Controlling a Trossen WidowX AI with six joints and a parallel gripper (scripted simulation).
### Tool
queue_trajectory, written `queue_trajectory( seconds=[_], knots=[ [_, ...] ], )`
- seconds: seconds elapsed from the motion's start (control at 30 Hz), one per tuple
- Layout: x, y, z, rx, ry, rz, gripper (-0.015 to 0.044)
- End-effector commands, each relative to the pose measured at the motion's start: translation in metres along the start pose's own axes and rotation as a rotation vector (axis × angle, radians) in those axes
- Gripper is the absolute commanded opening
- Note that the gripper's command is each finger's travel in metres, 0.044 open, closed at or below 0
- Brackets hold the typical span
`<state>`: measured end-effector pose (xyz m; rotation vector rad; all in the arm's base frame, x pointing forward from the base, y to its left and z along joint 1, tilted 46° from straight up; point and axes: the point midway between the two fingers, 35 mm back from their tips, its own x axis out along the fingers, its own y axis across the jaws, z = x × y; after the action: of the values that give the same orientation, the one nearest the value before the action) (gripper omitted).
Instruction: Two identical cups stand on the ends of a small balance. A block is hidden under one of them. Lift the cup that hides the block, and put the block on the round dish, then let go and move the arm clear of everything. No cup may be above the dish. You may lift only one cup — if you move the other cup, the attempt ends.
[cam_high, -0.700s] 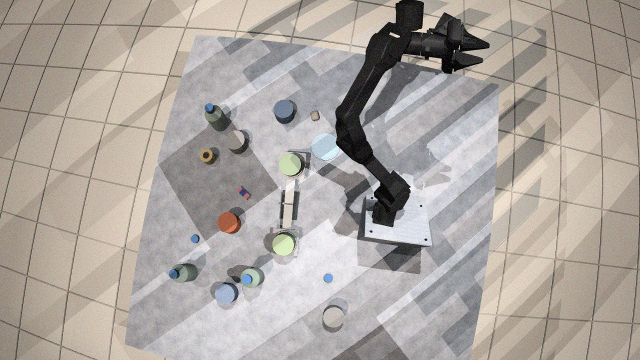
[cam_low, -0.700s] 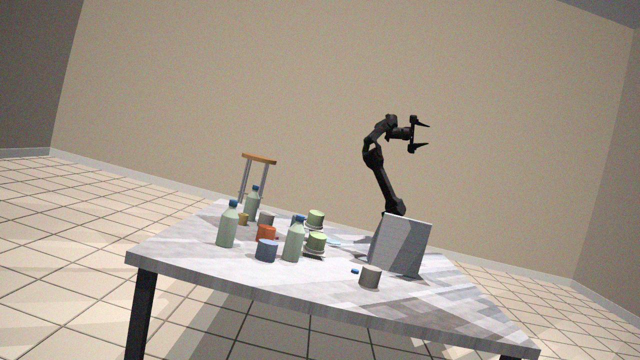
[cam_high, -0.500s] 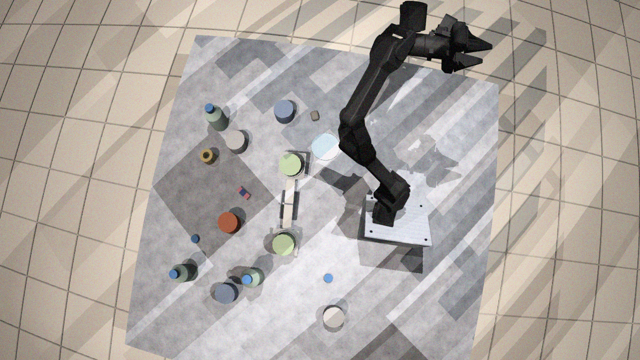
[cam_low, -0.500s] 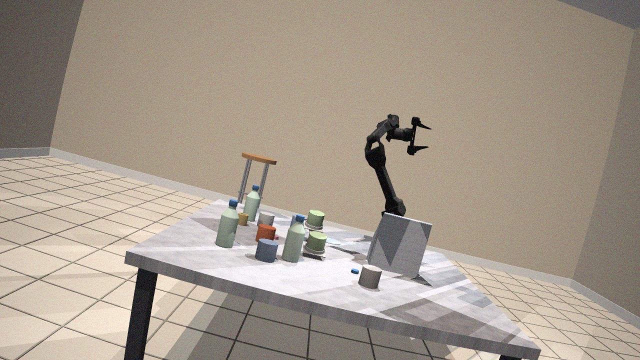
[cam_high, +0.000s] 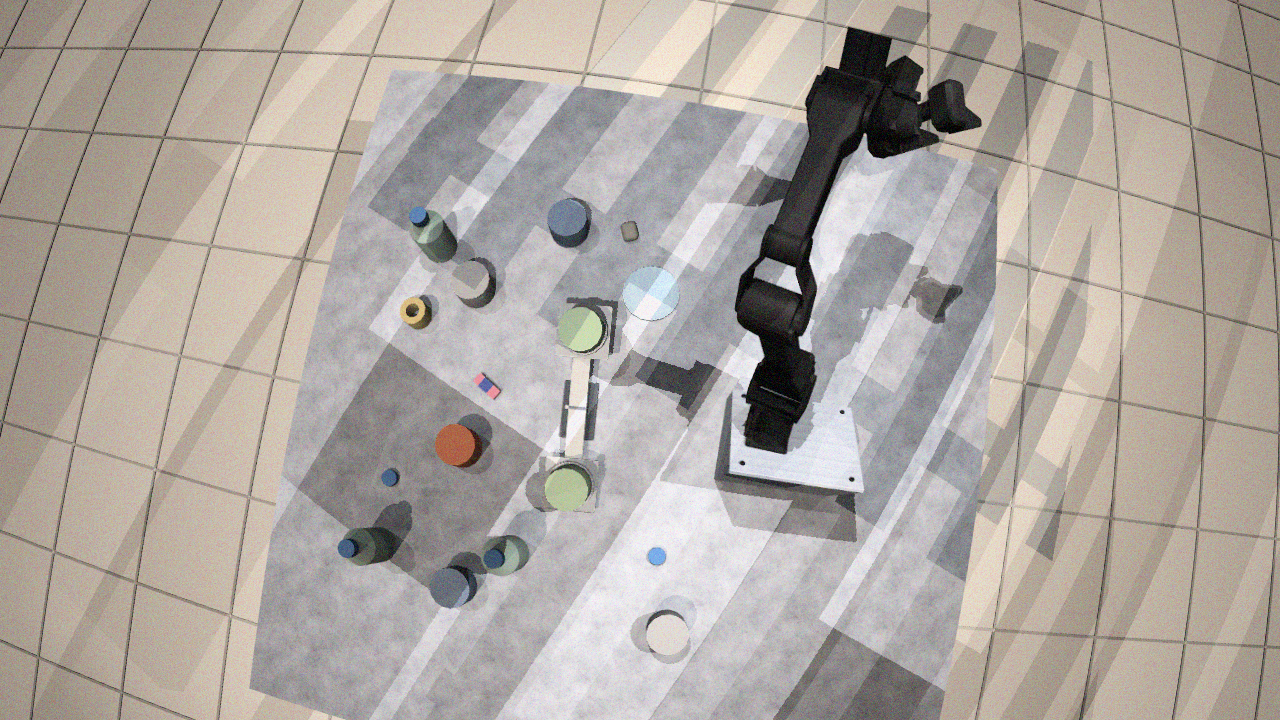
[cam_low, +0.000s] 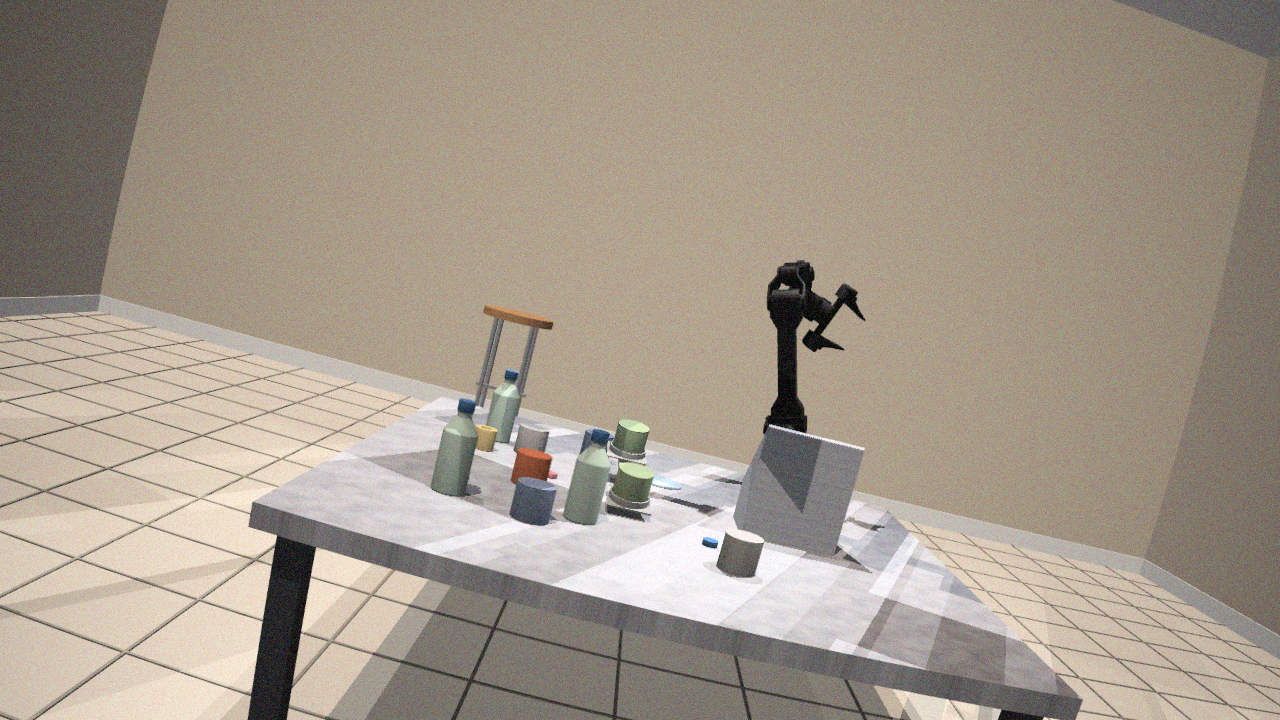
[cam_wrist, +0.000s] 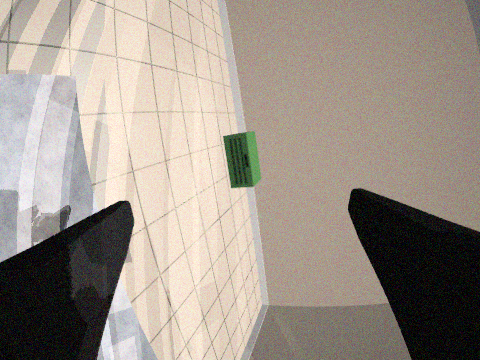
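we found the gripper (cam_low: 834, 324) spread wide and holding nothing, raised high above the table's (cam_high: 805, 582) far edge. both green cups (cam_high: 581, 327) (cam_high: 567, 488) stood on the ends of the balance (cam_high: 578, 402). the round dish (cam_high: 650, 292) lay just beside the far cup. the block was not visible.

You cannot see the hidden block: both pale green upturned cups (cam_high: 581, 328) (cam_high: 567, 488) cover their balance ends fully. In your wrist view, the black gripper fingers run off the bottom edge.
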<state>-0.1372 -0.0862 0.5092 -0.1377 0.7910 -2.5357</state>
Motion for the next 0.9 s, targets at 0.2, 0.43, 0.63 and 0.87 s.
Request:
queue_trajectory(
  seconds=[0.2, 0.43, 0.63, 0.87],
  knots=[
    [0.008, 0.090, 0.017, 0.005, -0.090, 0.284, 0.0440],
    [-0.013, 0.166, 0.021, -0.044, -0.145, 0.512, 0.0440],
    [-0.050, 0.226, 0.016, -0.105, -0.198, 0.699, 0.0440],
    [-0.112, 0.284, -0.004, -0.201, -0.272, 0.908, 0.0440]
  ],
)
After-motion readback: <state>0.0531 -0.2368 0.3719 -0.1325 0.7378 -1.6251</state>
